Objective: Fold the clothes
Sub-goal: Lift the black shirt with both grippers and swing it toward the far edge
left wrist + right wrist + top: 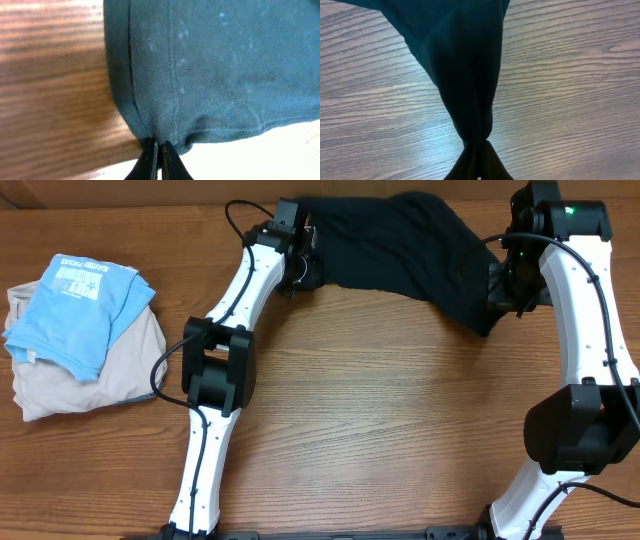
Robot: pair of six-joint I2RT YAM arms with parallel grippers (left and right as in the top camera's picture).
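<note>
A dark teal garment [400, 245] is stretched between both grippers at the far side of the table. My left gripper [305, 255] is shut on its left hem corner, seen close in the left wrist view [159, 150], where the stitched hem [172, 75] runs upward. My right gripper [505, 295] is shut on the garment's right end, which hangs bunched into a narrow twist [470, 85] above the wood in the right wrist view, with the fingertips [477, 150] closed on it.
A stack of folded clothes sits at the left: a light blue shirt [85, 305] on top of a beige garment [100, 375]. The wooden tabletop [380, 410] stretches between the two arms.
</note>
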